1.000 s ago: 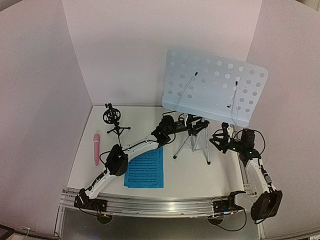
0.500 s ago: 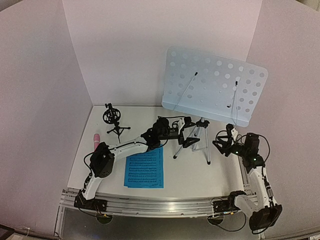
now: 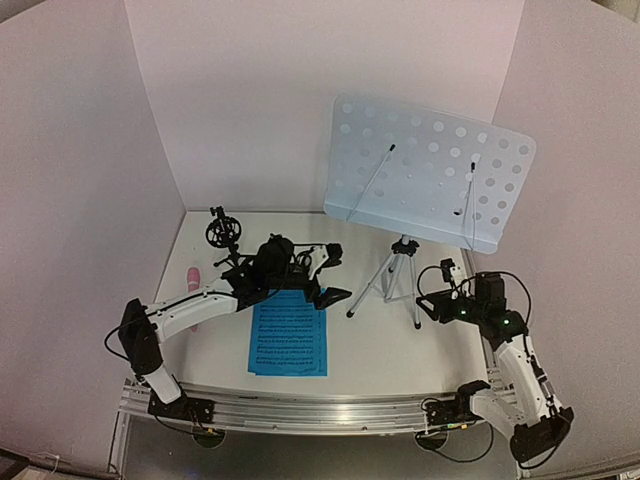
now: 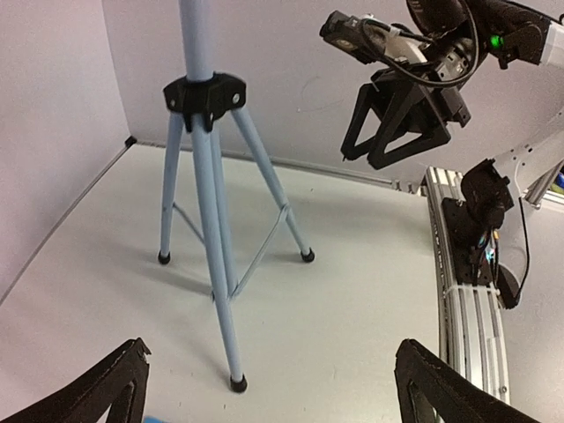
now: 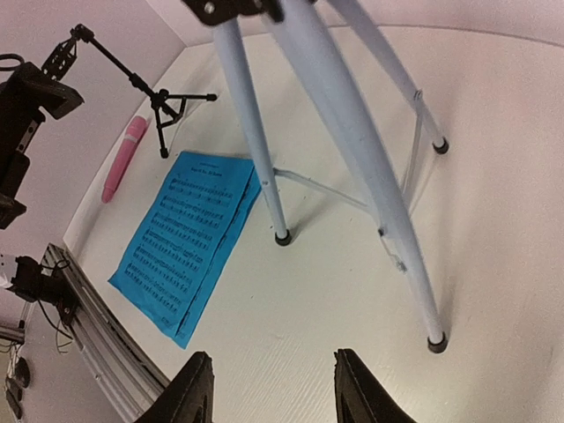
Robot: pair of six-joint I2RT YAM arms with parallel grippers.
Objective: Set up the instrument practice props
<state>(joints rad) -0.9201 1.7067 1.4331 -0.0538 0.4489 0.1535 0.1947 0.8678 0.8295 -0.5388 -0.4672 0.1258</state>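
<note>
My left claw has drawn back from the stand and now hangs left of its legs. It is spread wide and empty over the far edge of the sheets. My right claw, about half open and empty, sits just right of the legs. The stand is upright on the table. The mount stands behind my left arm. The microphone lies near the left wall, partly hidden by that arm.

The music stand stands between left gripper and right gripper. Sheet-music pages lie just before the left gripper, with the mic mount to its left.
</note>
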